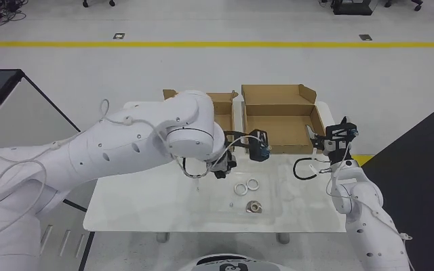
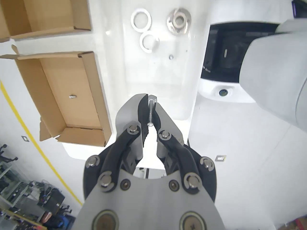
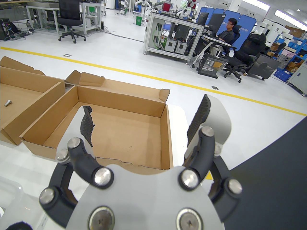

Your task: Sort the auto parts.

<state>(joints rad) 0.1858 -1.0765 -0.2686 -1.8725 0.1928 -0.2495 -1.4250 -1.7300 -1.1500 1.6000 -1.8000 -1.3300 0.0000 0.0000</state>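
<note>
Left gripper [image 2: 149, 101] clamped on 1 bolt [image 2: 150, 114], above tray [image 2: 193, 84] end. In tray: 2 rings [image 2: 132, 20], 1 hub [image 2: 173, 23], 1 nut [image 2: 170, 57]. 2 boxes: left box [image 2: 79, 113] has second bolt [image 2: 72, 96]. Right gripper [image 3: 146, 111] fingers apart beside right box [image 3: 120, 107], at table edge.

A yellow floor line [image 1: 217, 44] runs behind the white table [image 1: 149, 211].

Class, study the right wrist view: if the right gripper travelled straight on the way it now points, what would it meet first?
Most likely the nearer cardboard box. The open right gripper aims into it, probably at its floor or far wall, though depth is unclear.
</note>
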